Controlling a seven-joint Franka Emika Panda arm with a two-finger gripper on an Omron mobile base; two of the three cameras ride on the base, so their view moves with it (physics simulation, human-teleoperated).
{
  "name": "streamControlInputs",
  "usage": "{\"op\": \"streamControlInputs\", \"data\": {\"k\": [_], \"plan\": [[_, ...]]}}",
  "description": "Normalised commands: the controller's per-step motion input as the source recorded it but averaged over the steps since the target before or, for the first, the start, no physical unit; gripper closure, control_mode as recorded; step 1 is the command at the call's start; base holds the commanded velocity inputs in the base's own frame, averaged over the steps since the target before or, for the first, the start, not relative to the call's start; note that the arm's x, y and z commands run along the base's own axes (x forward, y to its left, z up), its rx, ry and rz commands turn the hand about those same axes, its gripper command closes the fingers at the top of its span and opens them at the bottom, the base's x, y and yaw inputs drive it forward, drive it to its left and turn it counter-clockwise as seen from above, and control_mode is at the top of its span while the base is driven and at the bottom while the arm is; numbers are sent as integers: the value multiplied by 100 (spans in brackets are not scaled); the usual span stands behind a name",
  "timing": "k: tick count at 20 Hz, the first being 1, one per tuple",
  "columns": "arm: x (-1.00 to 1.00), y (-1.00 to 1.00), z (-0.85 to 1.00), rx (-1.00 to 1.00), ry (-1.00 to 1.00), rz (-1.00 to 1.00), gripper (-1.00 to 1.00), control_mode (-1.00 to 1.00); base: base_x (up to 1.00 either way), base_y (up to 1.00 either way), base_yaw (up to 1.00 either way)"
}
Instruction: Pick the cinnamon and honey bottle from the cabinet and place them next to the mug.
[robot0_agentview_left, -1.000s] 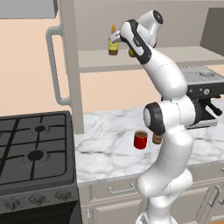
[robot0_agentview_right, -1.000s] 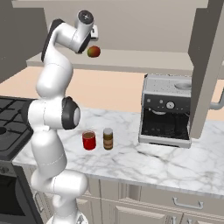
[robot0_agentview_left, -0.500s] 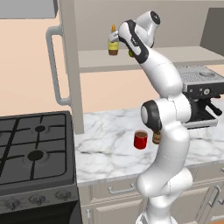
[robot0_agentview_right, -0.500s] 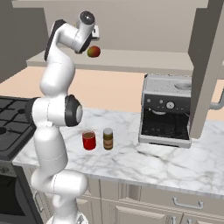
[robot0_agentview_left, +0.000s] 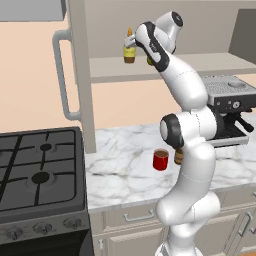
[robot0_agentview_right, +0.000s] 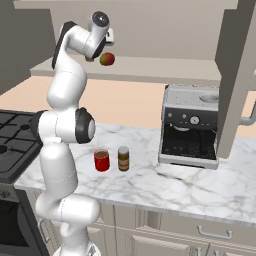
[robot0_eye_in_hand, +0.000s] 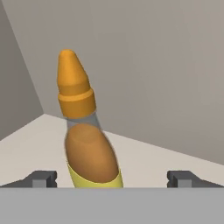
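Observation:
The honey bottle (robot0_agentview_left: 129, 48), amber with an orange cap and a yellow label, stands upright on the cabinet (robot0_agentview_left: 210, 64) shelf. My gripper (robot0_agentview_left: 135, 46) is raised to shelf height, just to the bottle's right. In the hand view the honey bottle (robot0_eye_in_hand: 89, 140) rises between the open fingertips (robot0_eye_in_hand: 43, 178), left of centre and touching neither. The gripper (robot0_eye_in_hand: 113, 179) holds nothing. Down on the marble counter the brown cinnamon (robot0_agentview_right: 123, 158) jar stands right beside the red mug (robot0_agentview_right: 101, 160). The left base view shows the mug (robot0_agentview_left: 160, 160) just left of my arm and the cinnamon (robot0_agentview_left: 178, 157) half hidden behind it.
A red-green fruit (robot0_agentview_right: 106, 59) lies on the shelf near my hand. A coffee machine (robot0_agentview_right: 192, 127) stands on the counter to the right, and a black stove (robot0_agentview_left: 35, 170) sits to the left. The cabinet door with its grey bar handle (robot0_agentview_left: 61, 75) hangs open left of the shelf.
My hand has moved left along the shelf toward the honey bottle, jaws still open. The mug and cinnamon have not moved.

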Motion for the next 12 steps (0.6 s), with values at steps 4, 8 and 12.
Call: {"op": "streamControlInputs", "data": {"k": [4, 8, 12], "plan": [[0, 6, -5, 0, 0, 0, -100, -100, 0, 0, 0], [4, 8, -13, 0, 0, 0, -100, -100, 0, 0, 0], [10, 8, -14, 0, 0, 0, -100, -100, 0, 0, 0]]}}
